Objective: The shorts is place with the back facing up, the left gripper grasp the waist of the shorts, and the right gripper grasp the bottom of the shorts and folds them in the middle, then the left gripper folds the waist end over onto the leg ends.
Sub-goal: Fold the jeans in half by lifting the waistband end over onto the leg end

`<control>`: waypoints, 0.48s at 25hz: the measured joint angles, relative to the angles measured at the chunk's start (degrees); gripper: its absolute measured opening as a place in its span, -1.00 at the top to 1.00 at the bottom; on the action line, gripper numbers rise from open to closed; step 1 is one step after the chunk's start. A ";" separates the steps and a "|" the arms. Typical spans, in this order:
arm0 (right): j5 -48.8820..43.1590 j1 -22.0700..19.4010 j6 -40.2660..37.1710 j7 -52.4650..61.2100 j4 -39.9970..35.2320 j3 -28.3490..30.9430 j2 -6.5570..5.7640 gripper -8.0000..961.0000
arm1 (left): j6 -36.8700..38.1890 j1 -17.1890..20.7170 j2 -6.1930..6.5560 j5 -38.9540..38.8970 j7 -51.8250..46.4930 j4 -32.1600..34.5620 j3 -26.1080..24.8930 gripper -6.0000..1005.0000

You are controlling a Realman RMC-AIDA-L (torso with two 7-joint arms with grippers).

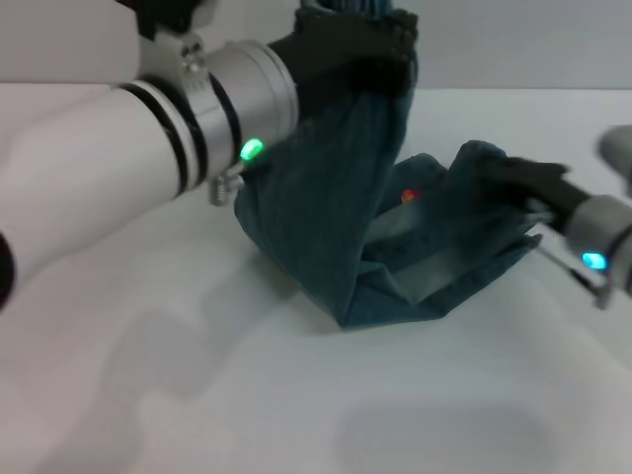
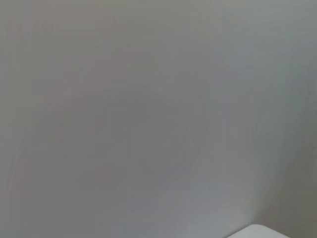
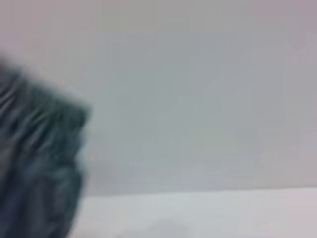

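Note:
The blue denim shorts [image 1: 336, 197] are half lifted off the white table [image 1: 197, 395]. My left gripper [image 1: 380, 44] is high at the top middle of the head view, shut on one end of the shorts. The cloth hangs from it in a steep sheet down to a fold on the table. My right gripper [image 1: 499, 170] is low on the right, moving by the other end and not holding it. An orange spot of the print [image 1: 408, 196] shows in the hollow between the two layers. The right wrist view shows gathered denim [image 3: 39, 163]. The left wrist view shows no cloth.
My left arm [image 1: 118, 168] fills the upper left of the head view and hides the table behind it. A grey wall [image 1: 543, 39] runs along the table's far edge. The left wrist view shows only that wall and a white corner [image 2: 260, 232].

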 joint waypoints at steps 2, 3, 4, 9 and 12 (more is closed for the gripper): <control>-0.76 -1.38 0.00 0.02 1.06 1.33 0.05 0.98 | 2.54 -0.43 -0.04 -0.55 0.00 1.64 1.84 0.93; -1.14 -2.89 0.00 0.01 2.21 2.57 0.04 0.98 | 3.97 -0.73 -0.03 -0.72 -0.05 2.60 2.80 0.93; -1.53 -4.51 0.01 0.00 3.53 3.80 0.06 0.98 | 5.50 -1.18 -0.04 -0.96 -0.16 3.84 4.09 0.93; -2.89 -11.07 0.04 -0.17 7.99 9.17 0.31 0.98 | 13.30 -2.95 -0.17 -2.40 -0.45 9.34 9.88 0.94; -2.94 -13.09 0.38 -0.18 8.90 10.28 0.32 0.98 | 21.16 -4.73 -0.43 -2.79 -0.53 15.38 14.45 0.94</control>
